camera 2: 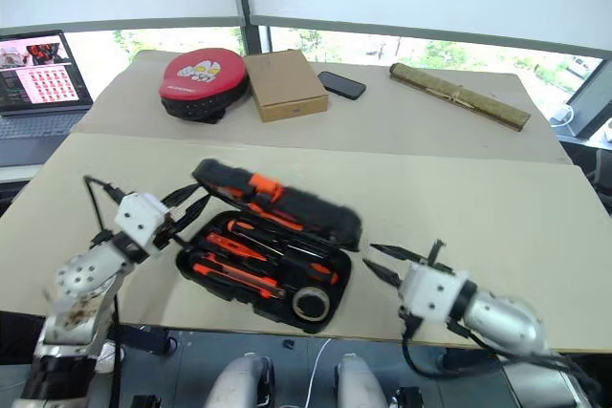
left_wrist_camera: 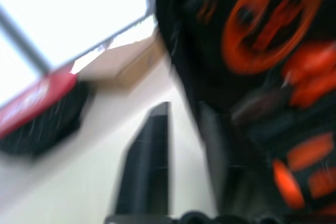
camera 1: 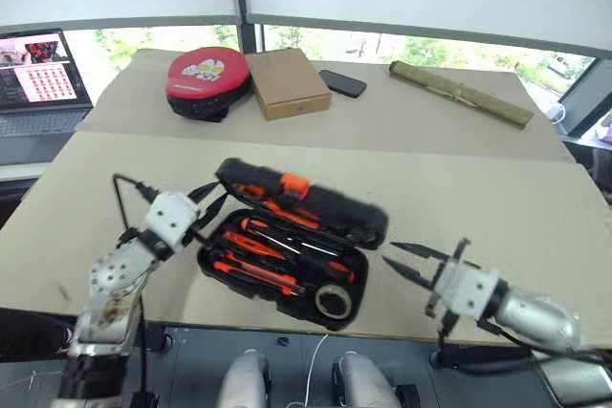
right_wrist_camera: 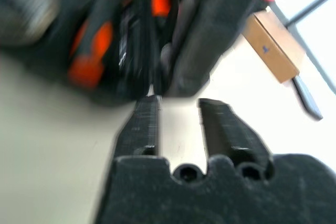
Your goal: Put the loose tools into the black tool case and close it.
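Observation:
The black tool case (camera 1: 356, 312) lies near the table's front edge, its lid (camera 1: 316, 200) hanging half raised and blurred over the base. Inside the base I see orange-and-black tools (camera 1: 251, 247) in their slots and the grey tape roll (camera 1: 334, 301) at the near right corner. My left gripper (camera 1: 215, 200) is at the case's left end, open, nothing between its fingers. My right gripper (camera 1: 388, 253) points at the case's right end from a short gap away, open and empty. In the right wrist view its fingers (right_wrist_camera: 144, 124) stand apart before the case (right_wrist_camera: 210, 35).
At the back of the table sit a red and black round pad (camera 1: 206, 78), a brown cardboard box (camera 1: 287, 83), a dark phone (camera 1: 342, 83) and a long tan roll (camera 1: 459, 93). A laptop (camera 1: 38, 78) stands at the far left. The table's front edge runs just below the case.

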Controlling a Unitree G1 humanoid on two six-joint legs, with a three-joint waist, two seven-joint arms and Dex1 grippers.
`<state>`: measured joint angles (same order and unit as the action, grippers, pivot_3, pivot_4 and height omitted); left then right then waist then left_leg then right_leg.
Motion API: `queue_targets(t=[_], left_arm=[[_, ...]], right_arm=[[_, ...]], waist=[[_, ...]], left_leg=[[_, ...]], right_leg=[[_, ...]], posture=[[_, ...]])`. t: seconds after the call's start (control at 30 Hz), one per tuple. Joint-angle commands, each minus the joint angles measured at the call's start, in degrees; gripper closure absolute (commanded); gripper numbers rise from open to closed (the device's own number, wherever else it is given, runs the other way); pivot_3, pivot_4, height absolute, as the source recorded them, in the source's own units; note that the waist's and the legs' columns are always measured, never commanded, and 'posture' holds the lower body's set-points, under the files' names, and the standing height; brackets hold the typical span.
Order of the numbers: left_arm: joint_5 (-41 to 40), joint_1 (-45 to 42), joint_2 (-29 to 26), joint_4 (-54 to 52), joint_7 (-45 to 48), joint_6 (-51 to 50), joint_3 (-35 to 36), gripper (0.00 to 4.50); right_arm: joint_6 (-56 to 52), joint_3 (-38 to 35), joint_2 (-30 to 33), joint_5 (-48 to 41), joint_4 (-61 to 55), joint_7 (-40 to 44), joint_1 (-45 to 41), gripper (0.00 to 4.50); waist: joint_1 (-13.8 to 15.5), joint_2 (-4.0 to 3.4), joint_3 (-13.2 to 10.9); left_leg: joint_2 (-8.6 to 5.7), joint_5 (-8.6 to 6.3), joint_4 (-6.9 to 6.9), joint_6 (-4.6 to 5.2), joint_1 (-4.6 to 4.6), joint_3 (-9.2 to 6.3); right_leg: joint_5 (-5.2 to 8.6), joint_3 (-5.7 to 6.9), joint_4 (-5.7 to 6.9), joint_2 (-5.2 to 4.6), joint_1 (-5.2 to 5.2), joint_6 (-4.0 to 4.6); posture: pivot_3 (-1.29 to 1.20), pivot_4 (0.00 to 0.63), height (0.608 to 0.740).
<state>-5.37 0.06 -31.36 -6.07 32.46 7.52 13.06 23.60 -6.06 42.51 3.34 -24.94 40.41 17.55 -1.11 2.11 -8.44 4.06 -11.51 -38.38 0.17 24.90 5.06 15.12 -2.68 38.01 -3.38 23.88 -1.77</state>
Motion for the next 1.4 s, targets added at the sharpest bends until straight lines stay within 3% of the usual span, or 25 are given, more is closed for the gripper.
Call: queue_targets(t=[0.03,0.1,0.13,0.23,0.37,0.57,0.63,0.77,1.0,1.23,1.4], left_arm=[[-2.9,9.5,-2.4,-6.4,0.0,-1.5,9.7,1.72],[-5.9,14.2,-4.8,-7.4,2.7,-2.9,14.8,0.77],[-7.2,15.5,-6.3,-7.0,4.1,-4.2,16.3,0.46],[-8.5,12.0,-10.9,-1.5,8.1,-9.1,14.2,0.46],[-8.5,-1.1,-14.5,8.5,14.1,-15.8,5.3,0.43],[-7.0,-12.2,-19.5,15.2,36.4,-11.5,-10.3,2.25],[-6.2,-14.1,-20.3,16.5,40.3,-10.4,-13.2,2.88],[-7.1,-16.7,-20.1,15.0,45.8,-13.3,-17.2,4.27],[-9.2,-18.1,-17.5,7.0,47.1,-19.8,-20.0,4.27],[-11.1,-18.2,-15.3,0.4,44.9,-26.9,-19.9,4.27],[-11.5,-17.4,-12.7,-3.9,42.9,-29.8,-20.3,4.27]], right_arm=[[1.5,-8.1,1.5,-4.0,-4.1,1.7,8.9,1.52],[-3.7,-10.7,3.4,-9.5,-7.8,5.6,15.4,0.81],[-6.2,-11.5,4.2,-12.0,-9.4,7.3,18.0,0.78],[-14.7,-11.3,6.2,-19.8,-13.8,10.3,21.4,0.78],[-22.7,-6.8,9.8,-25.1,-16.3,14.6,19.6,1.88],[-31.3,3.2,10.9,-27.0,-13.4,17.4,6.5,3.90],[-31.2,5.6,10.7,-25.9,-11.9,18.8,3.8,4.47],[-34.0,9.1,10.2,-27.8,-10.3,20.9,0.0,4.50],[-39.4,12.5,5.5,-29.8,-5.4,20.1,-7.6,4.50],[-38.6,7.8,0.9,-28.1,3.1,17.1,-14.0,4.50],[-37.2,4.4,1.6,-25.4,9.5,17.6,-17.7,4.50]], waist=[[0.1,0.00,0.0],[0.3,0.13,-0.1],[0.5,0.16,-0.1],[1.5,0.20,0.0],[2.2,0.28,0.0],[1.0,0.63,0.1],[0.6,0.62,0.0],[0.9,0.56,0.0],[1.9,0.55,0.0],[1.6,0.63,0.0],[2.1,0.57,0.0]], left_leg=[[0.00,0.00,0.03,-0.01,-0.05,0.01],[-0.01,-0.01,0.16,-0.02,-0.19,0.08],[0.01,-0.03,0.24,-0.04,-0.50,0.08],[0.26,-0.30,0.29,-0.52,-0.89,0.15],[-0.08,-0.31,0.54,-0.54,-1.17,0.21],[-0.16,-0.29,0.56,-0.34,-1.01,0.48],[-0.14,-0.08,0.57,0.16,-0.69,0.49],[-0.05,-0.19,0.62,0.06,-0.55,0.43],[-0.12,-0.23,0.52,0.09,-0.49,0.43],[-0.05,-0.09,0.50,0.10,-0.59,0.37],[-0.17,0.04,0.50,0.19,-0.55,0.46]], right_leg=[[0.02,0.00,-0.01,-0.02,-0.03,0.02],[0.06,-0.02,-0.08,-0.12,-0.19,0.05],[0.10,0.02,-0.26,-0.13,-0.51,0.10],[0.61,0.23,-0.44,-0.30,-0.69,0.39],[0.73,0.35,-0.45,-0.83,-0.73,0.51],[0.33,0.39,-0.84,-0.88,-0.84,0.75],[0.03,0.37,-0.90,-0.81,-0.74,0.06],[0.08,0.44,-0.88,-0.55,-0.67,-0.01],[0.12,0.43,-0.91,-0.63,-0.72,-0.13],[0.02,0.39,-0.88,-0.49,-0.75,-0.07],[-0.10,0.36,-0.89,-0.64,-0.73,-0.12]], posture=[[0.00,0.150,0.740],[0.00,0.150,0.740],[0.00,0.150,0.740],[0.00,0.150,0.740],[0.00,0.150,0.740],[0.00,0.150,0.740],[0.00,0.150,0.740],[0.00,0.150,0.740],[0.00,0.150,0.740],[0.00,0.150,0.740],[0.00,0.150,0.740]])
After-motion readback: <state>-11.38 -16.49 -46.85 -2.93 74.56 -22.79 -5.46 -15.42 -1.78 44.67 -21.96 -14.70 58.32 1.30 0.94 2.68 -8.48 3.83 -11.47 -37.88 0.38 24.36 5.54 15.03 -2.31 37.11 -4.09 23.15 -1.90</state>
